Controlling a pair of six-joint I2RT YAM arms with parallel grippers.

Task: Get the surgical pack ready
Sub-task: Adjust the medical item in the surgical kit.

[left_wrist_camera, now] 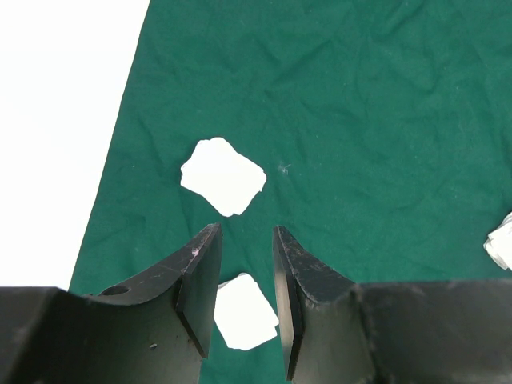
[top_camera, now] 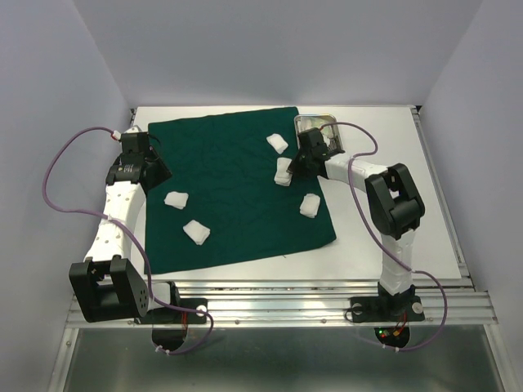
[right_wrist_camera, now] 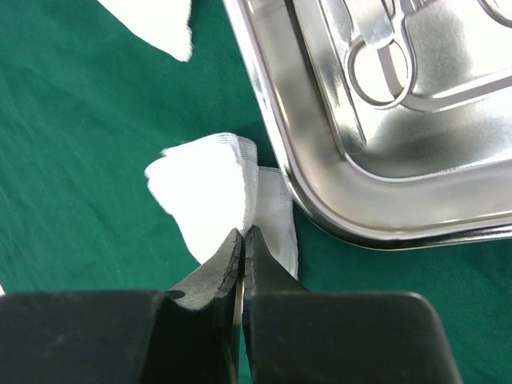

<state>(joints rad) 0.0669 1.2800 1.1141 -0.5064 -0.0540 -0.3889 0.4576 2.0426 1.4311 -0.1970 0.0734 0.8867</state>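
We see the right gripper [right_wrist_camera: 242, 240] pinched tight on the folded edge of a white gauze pad [right_wrist_camera: 204, 188], over the green drape [right_wrist_camera: 72, 160] and just beside the steel tray [right_wrist_camera: 320, 192]; whether it rests on the cloth we cannot tell; in the tray only the ring handles of an instrument [right_wrist_camera: 382, 64] show, the rest cut off; the left gripper [left_wrist_camera: 244, 256] hangs partly open over the drape's left side, holding nothing; beneath it lie two more pads [left_wrist_camera: 223, 176], the nearer showing almost whole between its fingers.
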